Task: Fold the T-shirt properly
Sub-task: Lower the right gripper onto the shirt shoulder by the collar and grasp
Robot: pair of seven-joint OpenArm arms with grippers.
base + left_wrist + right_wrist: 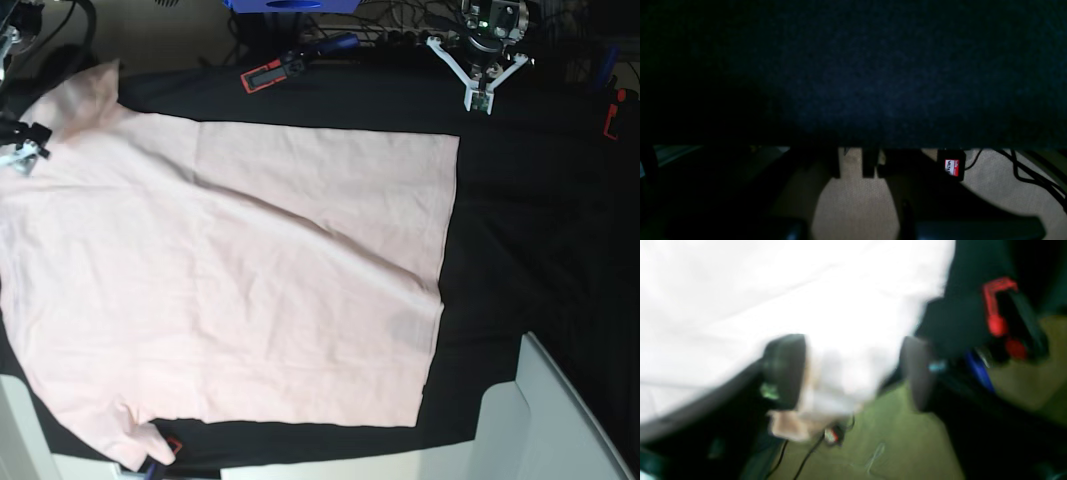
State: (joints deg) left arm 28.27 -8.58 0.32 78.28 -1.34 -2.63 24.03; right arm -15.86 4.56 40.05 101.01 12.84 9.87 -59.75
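Note:
The pale pink T-shirt [230, 280] lies spread flat, plain side up, over the left and middle of the black table cloth [530, 220]. A loose crease runs slantwise across the shirt. My right gripper [850, 373] is open at the shirt's far left edge, its dark pads [783, 370] wide apart with blurred pale fabric between and behind them. In the base view it shows only as a small piece [20, 150] at the frame's edge. My left gripper [481, 98] hovers over bare cloth at the back right, fingertips together, holding nothing.
A red-handled tool [265, 75] and a blue box [290, 5] sit at the back edge. A red clamp [610, 110] is at the right edge, and a white bin [540, 420] at the front right corner. Cables [1027, 173] run over the floor beyond the table edge.

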